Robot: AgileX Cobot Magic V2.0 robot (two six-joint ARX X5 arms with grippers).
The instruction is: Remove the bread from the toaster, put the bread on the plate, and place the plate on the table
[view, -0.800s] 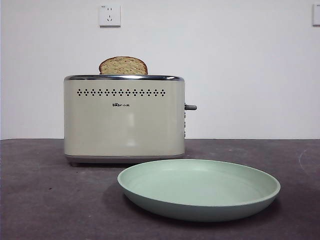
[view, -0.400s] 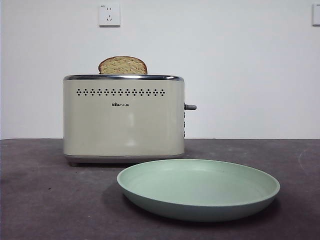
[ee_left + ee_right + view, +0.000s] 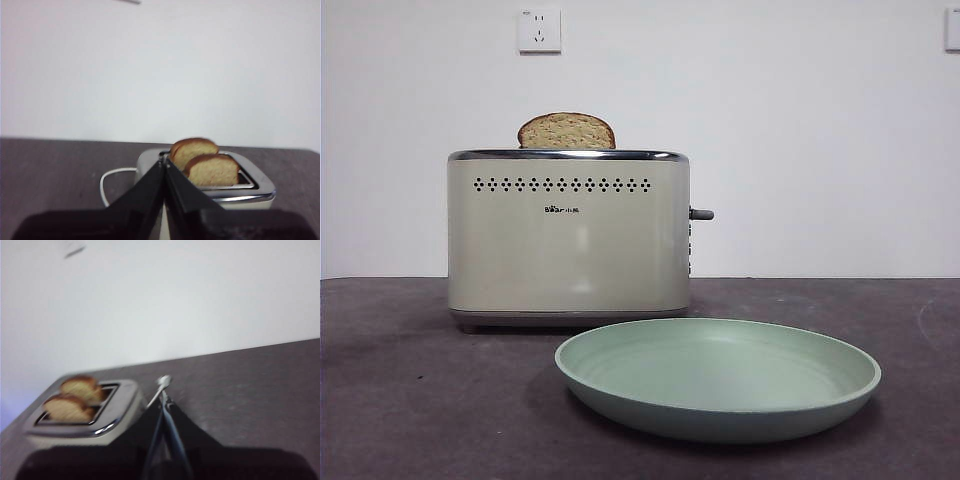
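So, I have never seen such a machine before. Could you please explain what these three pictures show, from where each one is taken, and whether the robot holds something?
This is a robot with two arms at a table. The front picture comes from a low camera looking across it: a cream toaster with bread sticking out, and a green plate lying in front.

The other two pictures come from cameras on the arms' wrists. The black shapes at the bottom are the left gripper and right gripper. Both look roughly level across the table, with the toaster low in view, where two slices stand in the slots.

Both grippers look shut and hold nothing. A white cable lies beside the toaster.
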